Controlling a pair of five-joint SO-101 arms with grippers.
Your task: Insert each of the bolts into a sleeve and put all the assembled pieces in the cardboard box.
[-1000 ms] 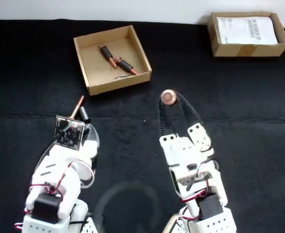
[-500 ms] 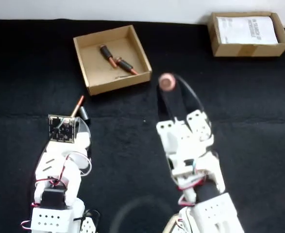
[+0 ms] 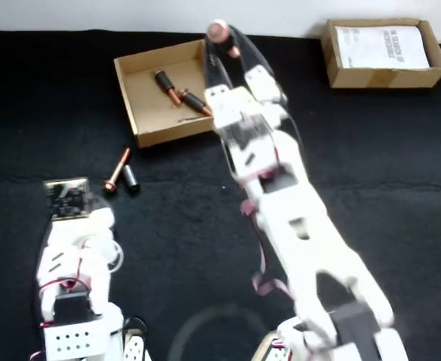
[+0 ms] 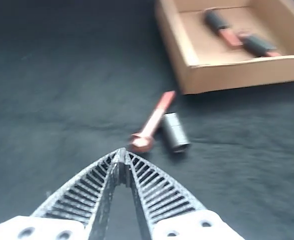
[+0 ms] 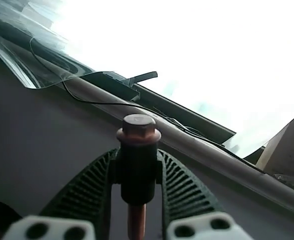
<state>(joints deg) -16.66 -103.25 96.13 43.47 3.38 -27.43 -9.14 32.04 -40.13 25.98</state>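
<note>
High view: two pieces (image 3: 167, 85) boxed; right end effector (image 3: 220, 34) clamps third piece (image 5: 138, 131) beside box (image 3: 124, 84); bolt (image 3: 117, 168), sleeve (image 3: 130, 177) unjoined ahead of closed left end effector (image 4: 121, 155).

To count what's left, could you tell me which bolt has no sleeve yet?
The bolt on the table beside the loose sleeve; those in the box and the right gripper are sleeved.
</note>
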